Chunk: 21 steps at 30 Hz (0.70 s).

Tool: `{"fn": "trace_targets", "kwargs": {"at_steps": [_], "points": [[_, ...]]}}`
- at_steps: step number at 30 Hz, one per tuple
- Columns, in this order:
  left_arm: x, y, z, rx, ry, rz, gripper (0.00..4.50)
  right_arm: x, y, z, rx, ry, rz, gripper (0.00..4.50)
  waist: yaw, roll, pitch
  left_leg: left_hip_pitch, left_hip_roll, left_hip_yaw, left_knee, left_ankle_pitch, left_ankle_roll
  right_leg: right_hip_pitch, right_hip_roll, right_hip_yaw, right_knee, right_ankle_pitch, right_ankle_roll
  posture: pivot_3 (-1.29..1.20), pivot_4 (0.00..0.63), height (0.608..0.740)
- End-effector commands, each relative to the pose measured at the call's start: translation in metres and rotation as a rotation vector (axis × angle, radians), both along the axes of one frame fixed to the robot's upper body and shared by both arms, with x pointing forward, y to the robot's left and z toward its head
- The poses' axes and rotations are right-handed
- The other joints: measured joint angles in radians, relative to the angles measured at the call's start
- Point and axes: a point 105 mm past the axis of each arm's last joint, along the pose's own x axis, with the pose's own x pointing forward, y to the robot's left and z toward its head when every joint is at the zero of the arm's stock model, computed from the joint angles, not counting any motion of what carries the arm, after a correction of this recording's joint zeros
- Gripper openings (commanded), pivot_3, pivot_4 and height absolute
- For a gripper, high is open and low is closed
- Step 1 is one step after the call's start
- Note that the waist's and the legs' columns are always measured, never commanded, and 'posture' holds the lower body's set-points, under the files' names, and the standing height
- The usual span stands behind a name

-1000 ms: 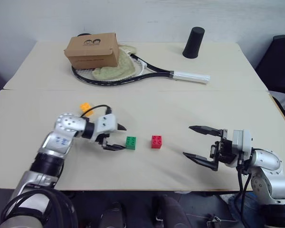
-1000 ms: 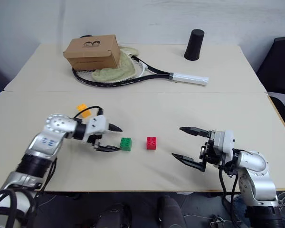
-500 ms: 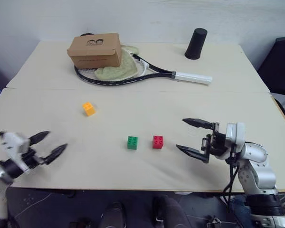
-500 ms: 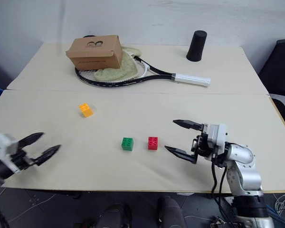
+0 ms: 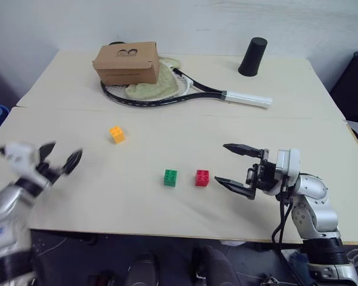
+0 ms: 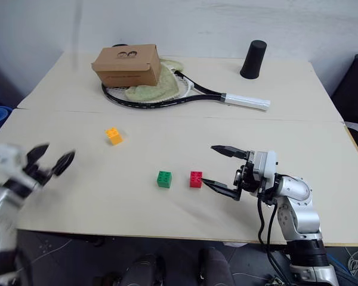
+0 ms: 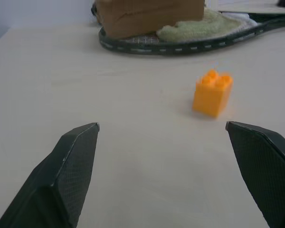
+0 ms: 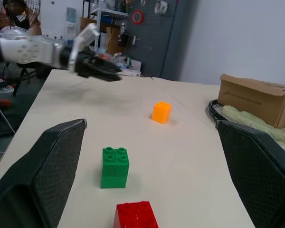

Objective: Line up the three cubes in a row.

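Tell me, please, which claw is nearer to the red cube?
The right claw. It stands open just beside the red cube, on the cube's right. The left claw, also open, is far off near the table's left edge, beyond the green cube.

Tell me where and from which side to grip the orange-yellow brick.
Grip the orange-yellow brick across two opposite flat side walls, coming from above. It stands upright, studs up, turned slightly askew, with open table all around, so rotate the jaws to match its faces.

Table (image 5: 167, 125); cubes (image 5: 170, 177), racket (image 5: 185, 95), cup (image 5: 252, 57).
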Motion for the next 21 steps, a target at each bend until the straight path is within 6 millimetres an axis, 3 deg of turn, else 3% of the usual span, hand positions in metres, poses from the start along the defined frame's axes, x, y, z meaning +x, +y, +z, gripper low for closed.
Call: {"fn": "trace_targets", "kwargs": {"at_steps": [1, 7, 13, 21], "points": [[0.012, -0.018, -0.003, -0.025, 0.048, 0.080, 4.49, -0.001, -0.003, 0.003, -0.003, -0.030, -0.016, 4.50, -0.009, 0.001, 0.000, 0.000, 0.000, 0.002, 0.000, 0.000, -0.001, 0.000, 0.000, 0.002, 0.000, 0.000, 0.001, 0.00, 0.150, 0.740], [0.018, -0.057, -0.007, -0.198, 0.033, 0.276, 4.49, -0.003, -0.002, 0.001, -0.002, -0.036, -0.023, 4.50, -0.024, -0.001, 0.000, -0.002, 0.000, 0.005, 0.000, -0.001, 0.001, -0.001, 0.000, 0.002, -0.002, 0.001, 0.004, 0.00, 0.150, 0.740], [0.031, -0.092, -0.021, -0.141, 0.066, 0.344, 4.49, -0.004, -0.001, -0.001, -0.002, -0.026, -0.022, 4.50, -0.019, -0.001, 0.000, 0.001, -0.001, 0.004, 0.001, 0.000, 0.000, 0.000, 0.000, 0.002, -0.002, 0.001, 0.003, 0.00, 0.150, 0.740], [0.063, -0.103, -0.023, -0.138, 0.079, 0.457, 4.49, -0.005, 0.004, -0.003, -0.005, -0.017, 0.002, 4.50, -0.013, -0.001, 0.000, 0.000, -0.001, 0.005, 0.001, 0.000, -0.001, -0.001, 0.001, 0.002, -0.003, 0.001, 0.003, 0.00, 0.150, 0.740]]}}
